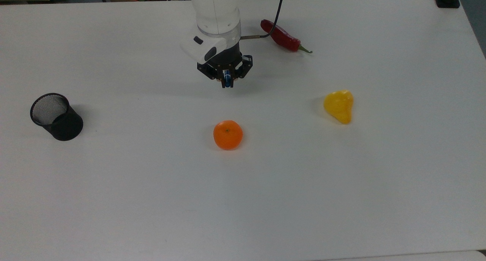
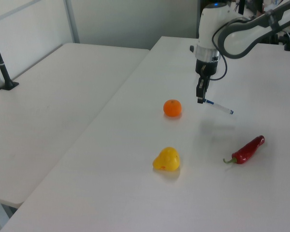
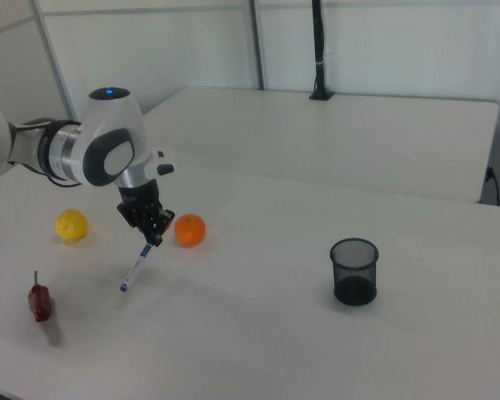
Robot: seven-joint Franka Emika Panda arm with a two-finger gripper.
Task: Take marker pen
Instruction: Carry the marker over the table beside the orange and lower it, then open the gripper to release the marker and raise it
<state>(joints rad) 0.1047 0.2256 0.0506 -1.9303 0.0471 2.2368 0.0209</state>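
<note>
The gripper [image 2: 201, 100] pinches the marker pen [image 2: 218, 107] by its blue-capped end and carries it above the white table [image 1: 265, 200], the barrel slanting out and down; beneath and around it, well apart, lie an orange [image 1: 228, 135], a yellow pepper [image 1: 339, 106], a red chili [image 1: 281, 36] and a black mesh cup [image 3: 354, 272]. A second white table [image 2: 48, 111] adjoins the first; pale wall panels [image 3: 383, 42] stand behind, with a black post [image 3: 318, 50] clamped at the far edge.
</note>
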